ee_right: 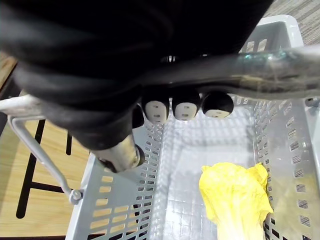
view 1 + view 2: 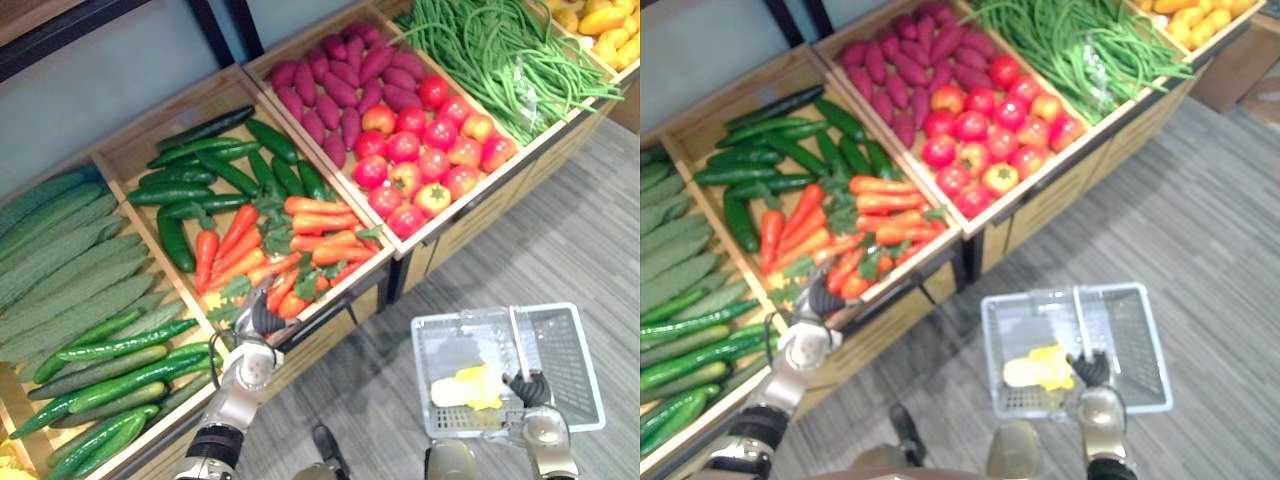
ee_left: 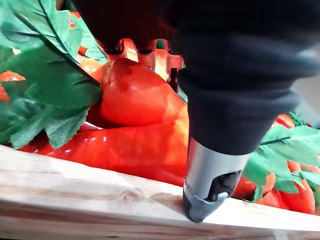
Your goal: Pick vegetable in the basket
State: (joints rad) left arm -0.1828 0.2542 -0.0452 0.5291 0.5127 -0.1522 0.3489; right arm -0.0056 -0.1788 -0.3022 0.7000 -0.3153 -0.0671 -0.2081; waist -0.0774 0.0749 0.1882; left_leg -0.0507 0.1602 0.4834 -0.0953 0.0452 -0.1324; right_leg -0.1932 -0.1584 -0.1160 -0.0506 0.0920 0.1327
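So the biggest thing here is the wooden display stand point(image 2: 470, 228), a row of crates with cucumbers point(image 2: 90, 300), carrots point(image 2: 320, 225), tomatoes point(image 2: 420, 150) and more. Next to it, over the grey floor, hangs the pale plastic basket point(image 2: 565, 350). The right hand point(image 2: 528, 388) is wrapped round its handle point(image 2: 517, 340) and is carrying it. There's already one yellow leafy vegetable point(image 1: 235, 200) lying in the bottom of it.

The action is on the other side. The left hand point(image 2: 258, 322) is down at the front corner of the carrot crate, right at the wooden rim point(image 3: 75, 190). In the wrist view there's a fat orange carrot point(image 3: 135, 95) directly in front of it, among the green leaves. It hasn't closed on that carrot yet; the fingers are still spread wide and only starting to close.

My read is that this is the grab step, with the carrot in the crate and not yet lifted. The next move needs a firm hold on one carrot without snagging the leaves. After that it has to lift clear over the rim and swing across to the basket, which sits well apart to the right.
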